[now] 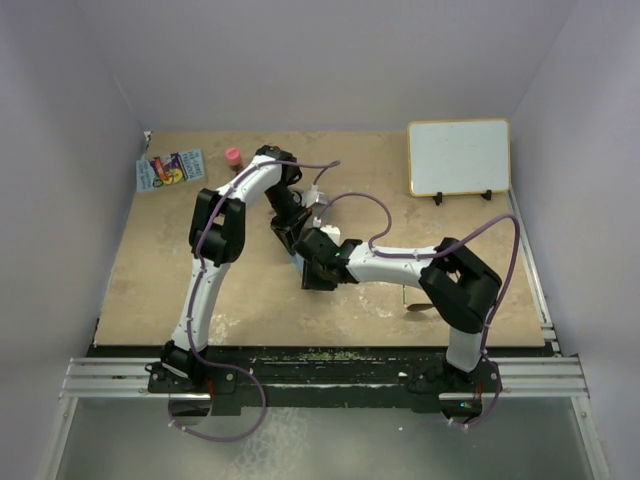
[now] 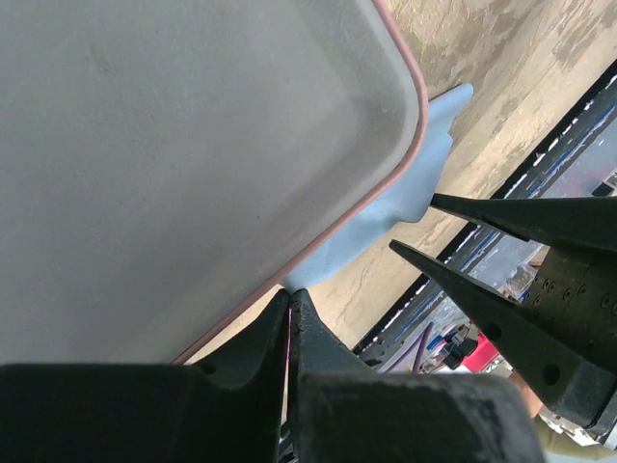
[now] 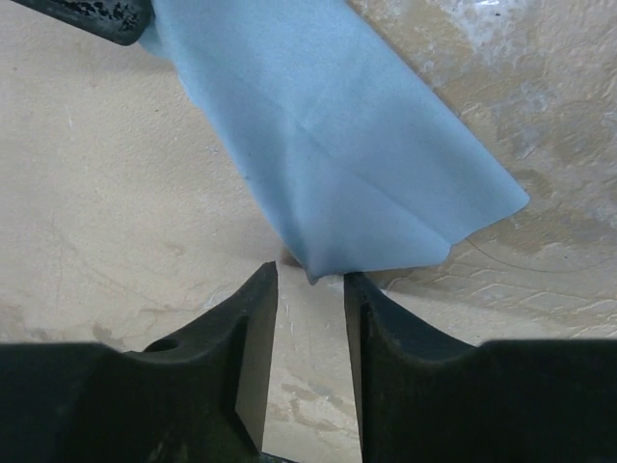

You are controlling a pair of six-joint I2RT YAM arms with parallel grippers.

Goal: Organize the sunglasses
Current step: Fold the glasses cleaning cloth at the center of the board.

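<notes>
Tan worktop (image 1: pixel 150 280), white walls; whiteboard (image 1: pixel 458 157) at its far right corner, printed packet (image 1: pixel 170 169) far left, lettering unreadable. We find the sunglasses (image 1: pixel 419 306) by the near edge, right side, from above only. Our wrist views add: left claw (image 2: pixel 290 307) pinched shut at the pink-rimmed case (image 2: pixel 193 145); right claw (image 3: pixel 310 289) part open, empty, blue cloth (image 3: pixel 337 154) at its tips.

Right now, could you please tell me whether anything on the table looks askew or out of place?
Yes: the light-blue cloth is not lying flat. It is creased and folded, partly hidden behind the pink-rimmed case, its corner just ahead of the right end effector, which stands open.
</notes>
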